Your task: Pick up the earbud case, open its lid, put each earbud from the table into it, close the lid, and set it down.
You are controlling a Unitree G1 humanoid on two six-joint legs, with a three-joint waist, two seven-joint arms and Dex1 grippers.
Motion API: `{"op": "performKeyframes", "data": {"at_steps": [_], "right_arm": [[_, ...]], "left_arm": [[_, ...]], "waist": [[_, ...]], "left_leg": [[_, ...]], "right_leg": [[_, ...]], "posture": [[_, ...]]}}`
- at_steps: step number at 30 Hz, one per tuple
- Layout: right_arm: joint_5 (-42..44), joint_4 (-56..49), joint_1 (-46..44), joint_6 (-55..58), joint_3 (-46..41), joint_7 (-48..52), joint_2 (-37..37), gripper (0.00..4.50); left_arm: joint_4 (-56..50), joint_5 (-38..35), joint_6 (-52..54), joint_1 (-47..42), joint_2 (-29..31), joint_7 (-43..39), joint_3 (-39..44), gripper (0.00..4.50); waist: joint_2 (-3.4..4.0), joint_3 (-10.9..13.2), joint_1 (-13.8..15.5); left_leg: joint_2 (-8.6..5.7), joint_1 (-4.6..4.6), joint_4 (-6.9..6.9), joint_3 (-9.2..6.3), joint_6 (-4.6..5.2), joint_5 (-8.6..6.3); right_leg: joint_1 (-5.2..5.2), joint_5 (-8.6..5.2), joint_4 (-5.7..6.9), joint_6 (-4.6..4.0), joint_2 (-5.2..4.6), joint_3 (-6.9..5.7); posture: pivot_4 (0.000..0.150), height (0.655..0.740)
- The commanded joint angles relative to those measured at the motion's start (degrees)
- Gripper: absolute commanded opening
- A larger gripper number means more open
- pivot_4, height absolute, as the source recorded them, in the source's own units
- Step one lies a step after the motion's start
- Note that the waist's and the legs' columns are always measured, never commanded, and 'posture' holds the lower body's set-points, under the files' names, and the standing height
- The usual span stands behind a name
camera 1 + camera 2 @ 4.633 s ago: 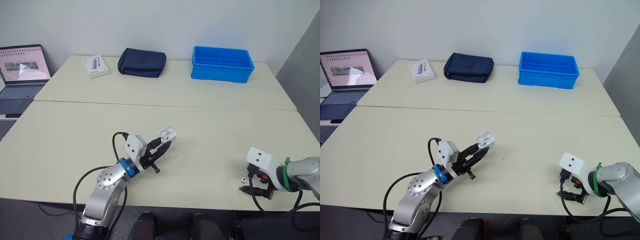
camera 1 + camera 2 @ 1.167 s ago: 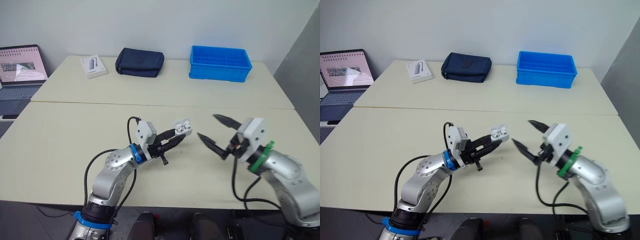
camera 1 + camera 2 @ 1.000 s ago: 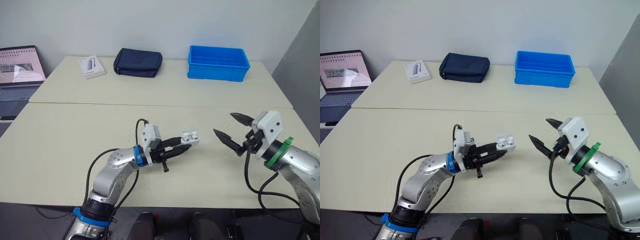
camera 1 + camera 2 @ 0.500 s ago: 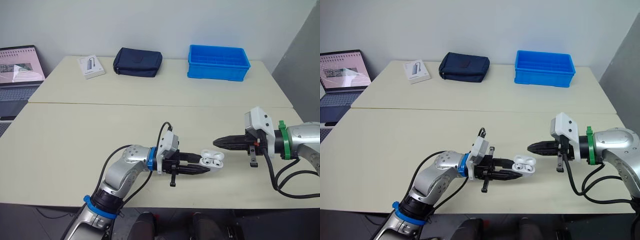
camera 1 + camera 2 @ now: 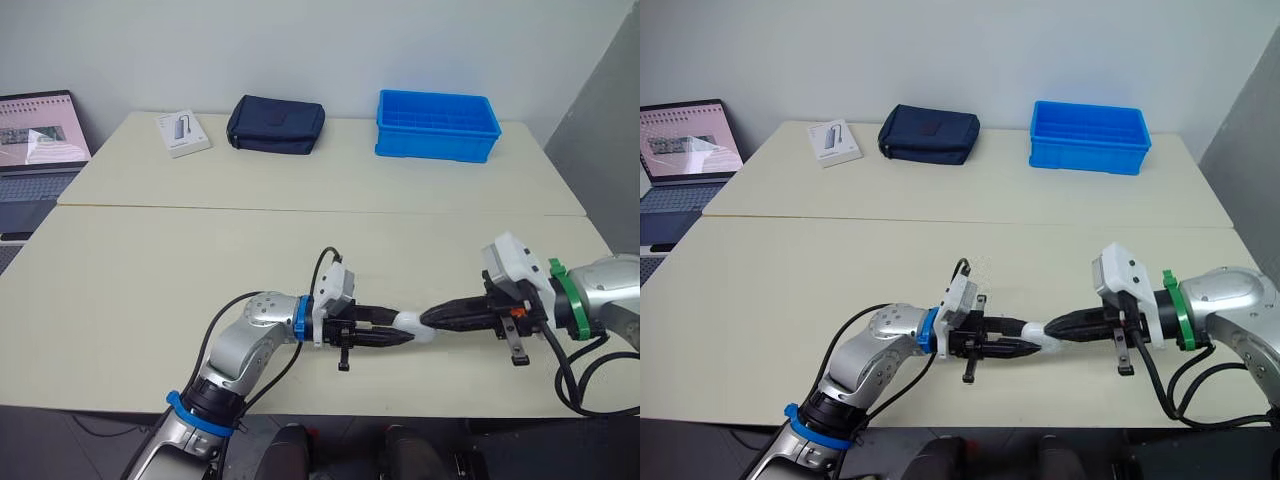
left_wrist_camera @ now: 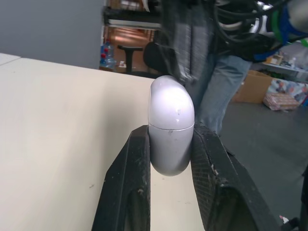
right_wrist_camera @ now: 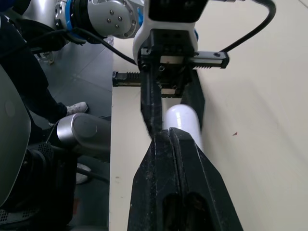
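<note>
The white earbud case (image 5: 409,326) hangs well above the front of the table (image 5: 150,270), lid down, its seam showing in the left wrist view (image 6: 171,129). My left gripper (image 5: 398,336) is shut on its lower half, one black finger (image 6: 137,163) on each side. From the right, my right gripper (image 5: 430,319) reaches in, shut, with its tips against the case's lid end. In the right wrist view the joined fingertips (image 7: 169,137) rest on the case (image 7: 183,120).
Along the table's far edge stand a blue bin (image 5: 437,125), a dark pouch (image 5: 276,124) and a small white box (image 5: 182,133). A laptop (image 5: 35,135) sits off to the far left. A person's legs (image 6: 219,91) stand beyond the table.
The case lid, open with earbuds showing half a second ago, is now down. My right gripper shut within the last second and moved left onto the case.
</note>
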Motion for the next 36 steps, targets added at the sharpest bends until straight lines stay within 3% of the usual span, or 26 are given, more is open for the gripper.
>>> {"op": "performKeyframes", "data": {"at_steps": [1, 7, 14, 17, 25, 27, 31, 33, 36], "right_arm": [[-2.3, 0.7, -1.2, -1.2, -1.0, -3.6, 1.0, 0.00], [-8.6, 2.1, -0.6, -4.0, -0.1, -11.3, 4.8, 0.00], [-12.1, 0.6, 0.4, -4.3, 2.4, -14.3, 6.6, 0.00], [-12.6, 0.9, 0.0, -4.8, 2.6, -14.2, 6.8, 0.00], [-13.1, 2.7, -0.5, -6.4, 2.2, -11.3, 6.0, 0.00], [-14.8, 3.3, -0.5, -8.7, 2.0, -10.8, 5.6, 0.00], [-15.8, 4.6, -0.1, -12.3, 1.5, -6.4, 2.7, 1.21], [-15.8, 5.8, 0.1, -13.7, 0.6, -3.6, 0.6, 1.97], [-16.8, 8.9, -0.9, -17.3, -1.0, -1.4, -0.9, 3.08]], "left_arm": [[-0.2, -3.8, 8.0, -2.0, -1.4, 4.6, 2.7, 0.79], [11.5, -7.5, 30.9, -10.0, -3.1, 16.6, 8.6, 0.79], [22.7, -6.1, 39.1, -16.0, -1.5, 17.4, 10.6, 0.79], [23.4, -5.0, 39.6, -16.4, 0.8, 15.1, 9.3, 1.69], [17.3, 0.2, 33.3, -11.9, 13.5, 9.0, 6.0, 4.23], [13.5, 1.6, 29.0, -9.1, 17.9, 7.5, 6.6, 4.47], [7.7, 3.5, 17.6, -3.2, 25.2, 4.8, 10.6, 4.50], [3.8, 6.6, 8.4, 1.5, 31.0, 0.5, 11.2, 4.50], [-1.9, 6.1, 3.4, 8.1, 36.9, -2.7, 15.7, 4.50]], "waist": [[0.00, 0.0, 0.0], [-0.02, 0.0, -0.1], [-0.01, 0.0, -0.2], [-0.01, 0.0, -0.2], [0.02, 0.0, -0.6], [0.01, 0.0, -1.0], [0.02, 0.0, -1.5], [0.00, 0.0, -1.5], [0.00, 0.0, -1.4]], "left_leg": [[0.00, 0.01, 0.00, 0.01, 0.00, 0.00], [-0.02, 0.00, 0.09, -0.06, 0.00, 0.00], [-0.04, -0.36, 0.07, -0.04, -0.02, 0.02], [-0.02, -0.35, 0.07, -0.04, -0.02, 0.02], [0.05, -0.17, 0.07, 0.00, -0.02, 0.02], [0.07, -0.11, 0.07, 0.05, -0.02, 0.02], [0.11, 0.08, -0.02, 0.14, -0.02, 0.02], [0.14, 0.08, -0.05, 0.12, -0.02, 0.01], [0.30, 0.05, -0.13, 0.13, -0.02, 0.01]], "right_leg": [[0.00, 0.00, 0.00, 0.00, 0.00, 0.01], [0.02, 0.04, 0.05, 0.08, 0.02, -0.05], [-0.37, 0.02, 0.10, 0.12, 0.03, -0.03], [-0.37, 0.02, 0.12, 0.11, 0.02, -0.02], [-0.37, 0.02, 0.36, 0.09, 0.05, 0.09], [-0.38, 0.00, 0.45, 0.06, 0.05, 0.14], [-0.38, -0.14, 0.63, -0.20, 0.01, 0.25], [-0.40, -0.18, 0.65, -0.26, -0.02, 0.21], [-0.46, -0.26, 0.66, -0.38, -0.12, 0.21]], "posture": [[0.150, 0.7400], [0.150, 0.7400], [0.150, 0.7400], [0.150, 0.7400], [0.150, 0.7400], [0.150, 0.7400], [0.150, 0.7400], [0.150, 0.7400], [0.150, 0.7400]]}}
